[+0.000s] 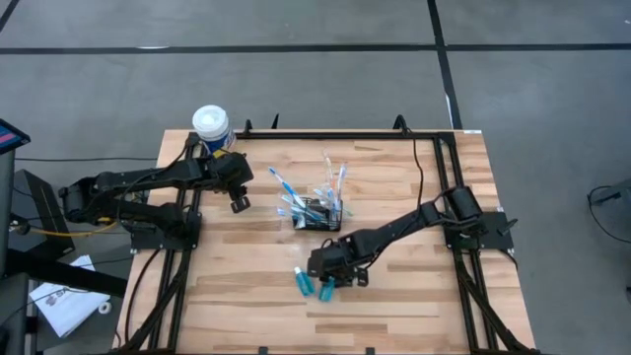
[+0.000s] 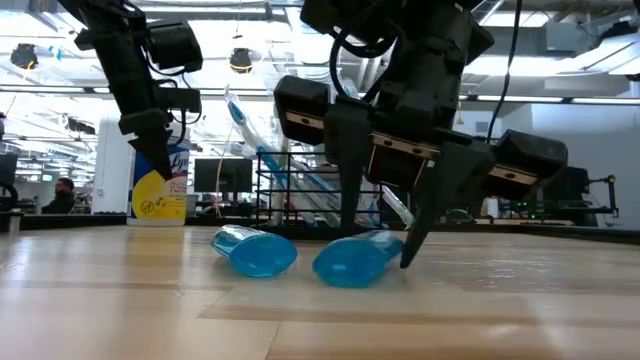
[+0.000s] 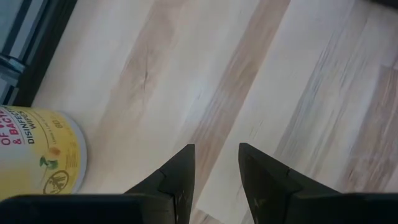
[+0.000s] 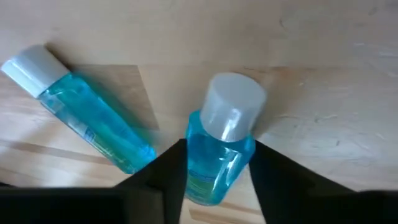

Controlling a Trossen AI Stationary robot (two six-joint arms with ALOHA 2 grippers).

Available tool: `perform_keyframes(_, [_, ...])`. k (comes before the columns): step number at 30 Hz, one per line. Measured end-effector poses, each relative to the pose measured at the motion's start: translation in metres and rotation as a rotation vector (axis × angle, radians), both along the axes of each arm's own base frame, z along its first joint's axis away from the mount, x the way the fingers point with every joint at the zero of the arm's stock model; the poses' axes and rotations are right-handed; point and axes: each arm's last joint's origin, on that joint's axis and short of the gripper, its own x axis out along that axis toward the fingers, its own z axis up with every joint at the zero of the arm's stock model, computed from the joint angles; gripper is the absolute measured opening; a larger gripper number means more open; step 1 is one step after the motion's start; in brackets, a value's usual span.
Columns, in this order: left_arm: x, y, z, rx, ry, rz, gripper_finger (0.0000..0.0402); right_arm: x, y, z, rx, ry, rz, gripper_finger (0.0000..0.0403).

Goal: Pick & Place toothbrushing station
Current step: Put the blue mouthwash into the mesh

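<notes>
The black wire-mesh basket stands upright mid-table, with several slim toothbrushes sticking up out of it; it also shows in the low view. Two teal tubes with white caps lie on their sides on the wood, nearer the table's near edge. My right gripper is down over one tube and closing on it. The other tube lies free beside it, toward the table's left. My left gripper is open and empty above the table, near the canister. My right gripper has the teal tube's body between its two fingers, just behind the white cap. The fingers come from above, pointing down, and lie across the tube. The tube lies on its side on the table.
A white-lidded round canister with a yellow label stands at the table's far left corner and shows in the left wrist view. Black frame rails run along the table's far and side edges. Bare wood lies at the near left.
</notes>
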Motion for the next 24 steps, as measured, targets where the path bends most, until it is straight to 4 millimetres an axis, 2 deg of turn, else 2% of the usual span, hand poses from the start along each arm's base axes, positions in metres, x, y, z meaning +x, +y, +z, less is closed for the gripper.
perform_keyframes(8, [0.001, 0.000, 0.001, 0.006, -0.012, 0.001, 0.0117, 0.005, -0.011, 0.006, -0.019, -0.053, 0.054, 0.0014])
perform_keyframes(12, [0.001, 0.001, 0.001, 0.006, -0.013, 0.000, 0.0117, 0.003, -0.020, -0.004, -0.058, -0.013, 0.062, 0.0004])
perform_keyframes(19, [0.002, 0.001, 0.001, 0.006, -0.022, 0.003, 0.0117, 0.007, -0.035, 0.012, -0.118, -0.087, 0.061, 0.0001])
perform_keyframes(24, [0.002, 0.001, 0.001, 0.007, -0.024, 0.003, 0.0117, 0.007, -0.039, 0.025, -0.133, -0.148, 0.096, 0.0020])
